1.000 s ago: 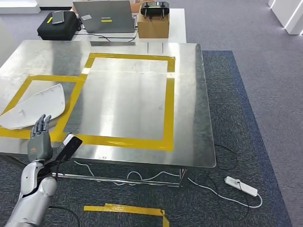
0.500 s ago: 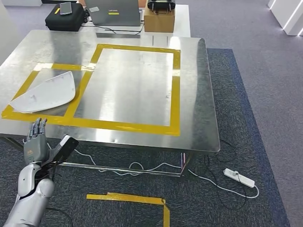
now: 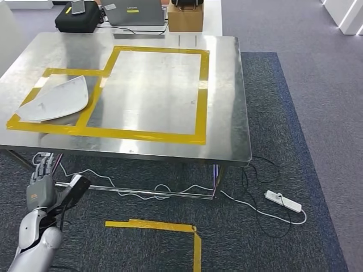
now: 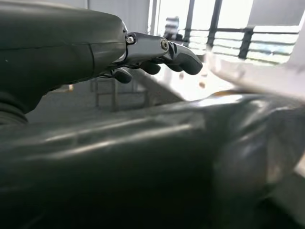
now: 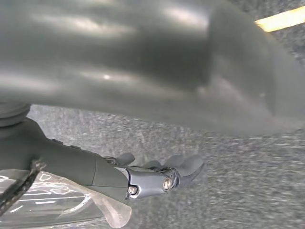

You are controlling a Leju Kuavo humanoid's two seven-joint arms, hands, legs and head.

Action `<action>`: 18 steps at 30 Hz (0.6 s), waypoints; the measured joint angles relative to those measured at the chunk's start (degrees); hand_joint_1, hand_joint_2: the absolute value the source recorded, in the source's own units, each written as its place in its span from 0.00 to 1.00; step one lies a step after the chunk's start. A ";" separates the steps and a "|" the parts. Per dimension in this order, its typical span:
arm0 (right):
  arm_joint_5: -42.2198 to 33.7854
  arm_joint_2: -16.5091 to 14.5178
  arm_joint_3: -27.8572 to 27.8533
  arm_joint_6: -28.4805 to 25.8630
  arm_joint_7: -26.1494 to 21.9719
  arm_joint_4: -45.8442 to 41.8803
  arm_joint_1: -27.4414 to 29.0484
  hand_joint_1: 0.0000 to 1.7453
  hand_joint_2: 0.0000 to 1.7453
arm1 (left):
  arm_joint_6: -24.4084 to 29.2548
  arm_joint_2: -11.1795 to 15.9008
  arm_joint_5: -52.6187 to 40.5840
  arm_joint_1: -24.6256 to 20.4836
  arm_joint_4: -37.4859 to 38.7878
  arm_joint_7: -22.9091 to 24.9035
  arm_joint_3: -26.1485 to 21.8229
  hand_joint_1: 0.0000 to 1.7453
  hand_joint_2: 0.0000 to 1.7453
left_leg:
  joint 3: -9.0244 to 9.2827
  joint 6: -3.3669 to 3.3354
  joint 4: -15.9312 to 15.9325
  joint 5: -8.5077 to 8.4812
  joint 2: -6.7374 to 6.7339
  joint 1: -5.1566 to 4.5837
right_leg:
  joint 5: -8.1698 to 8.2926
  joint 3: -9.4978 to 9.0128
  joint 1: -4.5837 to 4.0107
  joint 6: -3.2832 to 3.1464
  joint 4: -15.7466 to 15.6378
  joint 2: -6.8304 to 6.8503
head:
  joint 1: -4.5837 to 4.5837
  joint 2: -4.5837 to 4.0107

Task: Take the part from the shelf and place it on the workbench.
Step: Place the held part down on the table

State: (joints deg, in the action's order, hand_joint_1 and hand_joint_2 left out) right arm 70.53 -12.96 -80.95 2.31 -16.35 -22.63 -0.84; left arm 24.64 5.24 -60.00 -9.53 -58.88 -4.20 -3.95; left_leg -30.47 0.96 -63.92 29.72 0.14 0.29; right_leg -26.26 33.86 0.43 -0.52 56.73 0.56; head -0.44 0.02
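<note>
The white curved part (image 3: 58, 99) lies flat on the steel workbench (image 3: 222, 113), inside the smaller yellow-taped square at its left. My left hand (image 3: 42, 190) hangs in front of the bench's near edge, over the carpet, fingers straight and thumb spread, holding nothing. In the left wrist view those fingers (image 4: 162, 47) reach out level, with the white part (image 4: 259, 76) blurred beyond them. The right wrist view has my right hand (image 5: 151, 174) with its fingers stretched out over grey carpet, nothing in it.
A laptop (image 3: 135, 11), a black case (image 3: 77, 20) and a cardboard box (image 3: 185, 17) stand on a white table behind the bench. Cables and a white power strip (image 3: 282, 201) lie on the carpet by the bench's right leg. Yellow tape (image 3: 163, 226) marks the floor.
The whole view has shifted as the camera moved, and the bench now sits farther off. My left hand, earlier at the bench's near edge, is now below and in front of it.
</note>
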 joint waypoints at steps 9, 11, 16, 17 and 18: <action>1.18 -1.00 -1.54 0.49 0.80 -1.37 0.08 0.00 0.00 | -0.04 -1.73 0.00 5.02 7.28 -0.78 -4.53 0.00 0.00 | 1.24 -2.93 8.86 -1.74 -0.22 -0.22 | -7.17 4.58 0.12 2.73 8.84 -0.37 | 0.77 0.00; 1.57 -1.14 -1.88 0.78 0.93 -1.61 -0.06 0.00 0.00 | -0.10 -2.43 -0.16 5.78 9.95 -0.94 -5.84 0.00 0.00 | -0.31 -3.06 8.76 -2.90 -0.40 -0.56 | -9.61 5.12 0.09 2.77 15.16 -0.37 | 1.00 0.00; 2.62 -1.43 -2.71 0.91 1.20 -1.98 -0.38 0.00 0.00 | -0.31 -4.66 -0.68 6.99 19.12 -2.77 -9.61 0.00 0.00 | -3.44 -2.94 8.16 -5.40 -0.42 -1.40 | -4.45 -6.40 -0.86 0.71 3.67 -0.77 | 1.48 0.00; 2.75 -1.49 -2.78 0.90 1.21 -2.03 -0.58 0.00 0.00 | -0.71 -5.20 -0.87 7.06 21.25 -2.96 -10.32 0.00 0.00 | -3.70 -2.77 8.08 -5.91 -0.41 -1.43 | -5.18 -9.00 -1.10 0.42 -0.22 -0.93 | 1.61 0.00; 2.80 -1.55 -2.89 0.89 1.23 -2.06 -0.76 0.00 0.00 | -1.24 -5.69 -1.00 7.11 23.41 -3.14 -10.97 0.00 0.00 | -3.94 -2.55 8.04 -6.42 -0.43 -1.43 | -5.94 -10.63 -1.24 0.28 -2.80 -1.02 | 1.68 0.00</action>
State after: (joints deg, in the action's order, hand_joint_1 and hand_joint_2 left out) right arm 73.32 -14.51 -83.84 3.20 -15.12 -24.69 -1.61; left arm 23.41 -0.45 -60.99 -2.42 -35.47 -7.33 -14.92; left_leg -34.41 -1.59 -55.88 23.30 -0.29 -1.14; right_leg -32.20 23.23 -0.81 -0.24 53.93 -0.46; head 1.24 0.02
